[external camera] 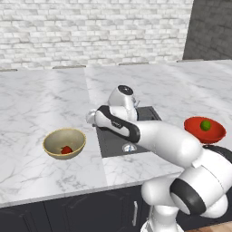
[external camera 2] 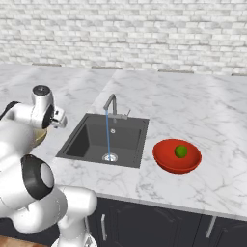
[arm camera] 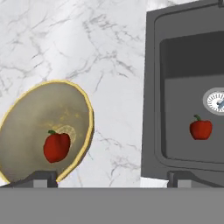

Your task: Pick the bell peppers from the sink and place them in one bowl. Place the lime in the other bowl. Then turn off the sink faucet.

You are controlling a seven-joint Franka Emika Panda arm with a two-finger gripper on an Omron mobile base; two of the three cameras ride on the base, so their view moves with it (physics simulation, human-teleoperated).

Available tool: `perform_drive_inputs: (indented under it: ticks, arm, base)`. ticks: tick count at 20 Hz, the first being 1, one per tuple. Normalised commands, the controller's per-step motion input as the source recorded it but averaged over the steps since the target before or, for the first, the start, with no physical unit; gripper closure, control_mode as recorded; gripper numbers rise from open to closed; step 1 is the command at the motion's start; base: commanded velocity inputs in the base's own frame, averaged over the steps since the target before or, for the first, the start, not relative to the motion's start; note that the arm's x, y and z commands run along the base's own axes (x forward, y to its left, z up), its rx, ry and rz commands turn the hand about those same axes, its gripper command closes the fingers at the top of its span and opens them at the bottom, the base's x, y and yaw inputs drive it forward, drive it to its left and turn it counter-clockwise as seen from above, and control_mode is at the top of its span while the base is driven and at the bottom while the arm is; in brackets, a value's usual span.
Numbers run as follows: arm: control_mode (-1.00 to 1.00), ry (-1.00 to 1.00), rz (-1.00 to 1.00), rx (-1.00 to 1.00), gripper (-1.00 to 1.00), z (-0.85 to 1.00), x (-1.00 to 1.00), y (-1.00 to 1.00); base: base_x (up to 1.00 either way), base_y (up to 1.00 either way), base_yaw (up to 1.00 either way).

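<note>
Two dark fingertips (arm camera: 43, 178) stand far apart at the bottom of the hand view, one under the tan bowl (arm camera: 83, 105) and one under the sink (arm camera: 151, 87); the gripper (arm camera: 111, 179) is spread wide and holds nothing; between its tips lies bare white marble counter (arm camera: 65, 39).

One red pepper (arm camera: 56, 146) sits inside the tan bowl, glossy and lumpy with a small green stem, resting on the dull speckled floor of the bowl near a paler ring at its centre; the bowl's rim is yellowish; from the left base view the same pepper (external camera: 66, 149) shows low in the bowl (external camera: 54, 136), left of the sink on the counter.

Second pepper (arm camera: 201, 129) lies on the dark grey floor of the sink, just beside the round metal drain (arm camera: 214, 100), also red with a green stem; it is apart from the sink walls.

Right of the sink stands the shallow red bowl (external camera 2: 166, 161) with the round green lime (external camera 2: 181, 151) inside it; in the left base view the lime (external camera: 205, 125) shows in that bowl (external camera: 217, 133) as well.

Behind the basin the grey faucet (external camera 2: 111, 102) arches over it; a thin blue stream of water (external camera 2: 107, 132) falls from the spout to the drain (external camera 2: 110, 157); the tap is running.
</note>
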Motion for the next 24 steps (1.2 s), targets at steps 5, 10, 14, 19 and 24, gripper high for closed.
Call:
perform_drive_inputs:
  ticks: [5, 10, 14, 19, 24]
  arm:
    - [-1.0, 0.0, -0.11, -0.04, -1.0, 0.0, 0.0, -0.65]
    - [-1.0, 0.0, -0.12, -0.03, -1.0, -0.05, 0.0, -0.57]
    - [-1.0, 0.0, -0.09, 0.0, -1.0, -0.01, 0.0, -0.4]
    - [-1.0, 0.0, -0.07, 0.0, -1.0, -0.02, 0.0, -0.42]
    - [-1.0, 0.0, 0.0, 0.0, -1.0, 0.0, 0.0, -0.43]
  base:
    - [0.0, 0.0, 0.0]
    - [0.0, 0.0, 0.0]
    - [0.0, 0.0, 0.0]
    - [0.0, 0.0, 0.0]
    - [0.0, 0.0, 0.0]
